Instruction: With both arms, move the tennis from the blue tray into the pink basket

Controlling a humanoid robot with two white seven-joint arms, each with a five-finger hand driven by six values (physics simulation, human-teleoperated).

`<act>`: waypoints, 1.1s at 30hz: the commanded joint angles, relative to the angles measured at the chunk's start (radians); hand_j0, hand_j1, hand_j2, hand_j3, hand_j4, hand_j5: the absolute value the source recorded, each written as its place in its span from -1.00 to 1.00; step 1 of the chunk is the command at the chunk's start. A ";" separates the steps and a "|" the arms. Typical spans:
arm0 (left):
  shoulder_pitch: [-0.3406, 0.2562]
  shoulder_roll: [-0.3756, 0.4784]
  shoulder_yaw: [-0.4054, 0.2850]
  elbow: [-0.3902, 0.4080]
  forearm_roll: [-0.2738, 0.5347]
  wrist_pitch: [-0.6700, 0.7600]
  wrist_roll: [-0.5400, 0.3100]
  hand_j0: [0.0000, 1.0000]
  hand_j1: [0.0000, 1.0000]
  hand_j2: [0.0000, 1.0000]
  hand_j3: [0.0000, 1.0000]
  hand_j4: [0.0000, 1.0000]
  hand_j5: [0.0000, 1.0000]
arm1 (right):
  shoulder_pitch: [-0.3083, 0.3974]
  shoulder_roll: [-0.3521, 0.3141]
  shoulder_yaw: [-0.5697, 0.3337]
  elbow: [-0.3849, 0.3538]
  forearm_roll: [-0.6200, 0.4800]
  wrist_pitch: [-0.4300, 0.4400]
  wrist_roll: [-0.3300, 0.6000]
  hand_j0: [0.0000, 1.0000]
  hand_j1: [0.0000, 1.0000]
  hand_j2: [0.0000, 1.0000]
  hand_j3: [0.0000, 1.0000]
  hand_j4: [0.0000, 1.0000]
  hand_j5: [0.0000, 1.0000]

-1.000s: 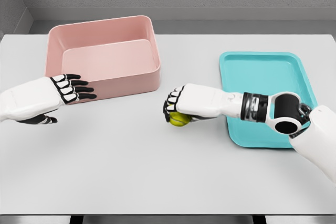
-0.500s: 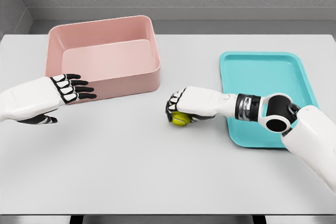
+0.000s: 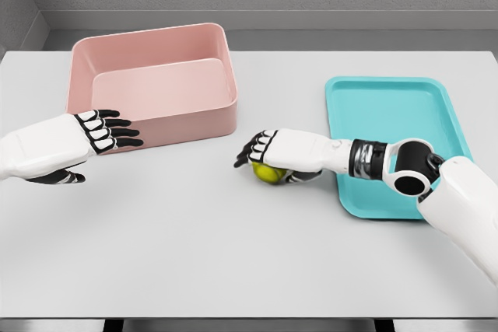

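The tennis ball (image 3: 268, 173) is seen on the white table (image 3: 233, 254), out of the blue tray (image 3: 393, 110) and just to the left of it, between the tray and the pink basket (image 3: 152, 83). It lies under the palm of the right hand (image 3: 276, 155), whose fingers (image 3: 247, 154) are extended and spread over it rather than wrapped around it; no firm hold can be made out, and whether the palm touches the ball cannot be told. The left hand (image 3: 78, 139) is held to the left of the ball, just in front of the basket's near wall, with its fingers straight and loosely apart and nothing in them.

The ball is judged to be light and springy, with a felt cover that gives fair friction, so slipping is less of a concern than rolling. On the flat table it is likely to be set moving by any sideways nudge. It is not considered fragile, and moderate pressure can be tolerated. A hold is best taken across its widest part, with thumb and fingers on opposite sides and the palm above, so that it is caged rather than pinched at the top. If it is to be passed toward the basket, the ball is best received from its free near side, where no fingers cover it.
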 commanded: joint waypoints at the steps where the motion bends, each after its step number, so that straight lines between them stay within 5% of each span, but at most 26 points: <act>1: 0.000 0.001 -0.001 0.000 0.006 0.001 0.001 1.00 1.00 1.00 1.00 1.00 1.00 | -0.002 -0.008 -0.010 0.000 -0.006 0.002 0.002 0.98 0.98 0.98 0.98 0.98 0.98; 8: 0.000 0.000 -0.001 0.000 0.006 0.001 0.001 1.00 1.00 1.00 1.00 1.00 1.00 | -0.012 -0.071 -0.145 -0.011 -0.016 0.002 0.064 0.99 0.99 0.99 0.99 0.99 0.99; 13: -0.002 -0.025 -0.001 0.000 -0.010 0.001 0.001 1.00 1.00 1.00 1.00 1.00 1.00 | 0.005 -0.117 -0.346 -0.108 -0.081 0.002 0.061 0.99 0.99 0.99 0.99 0.99 0.99; 19: -0.029 -0.218 -0.016 0.000 -0.165 0.001 -0.001 1.00 1.00 1.00 1.00 1.00 1.00 | 0.233 -0.126 -0.705 -0.246 -0.256 0.002 0.059 0.99 0.99 0.99 0.99 0.99 0.99; 23: -0.156 -0.350 -0.177 0.014 -0.208 0.001 -0.107 1.00 1.00 1.00 1.00 1.00 1.00 | 0.353 -0.117 -0.775 -0.280 -0.308 0.002 0.058 1.00 1.00 1.00 1.00 1.00 1.00; 30: -0.319 -0.370 -0.370 0.038 -0.204 0.001 -0.107 1.00 1.00 1.00 1.00 1.00 1.00 | 0.442 -0.085 -0.814 -0.266 -0.344 0.002 0.059 1.00 1.00 1.00 1.00 1.00 1.00; 33: -0.379 -0.394 -0.439 0.069 -0.198 0.001 -0.107 1.00 1.00 1.00 1.00 1.00 1.00 | 0.503 -0.052 -0.918 -0.250 -0.351 0.002 0.062 1.00 1.00 1.00 1.00 1.00 1.00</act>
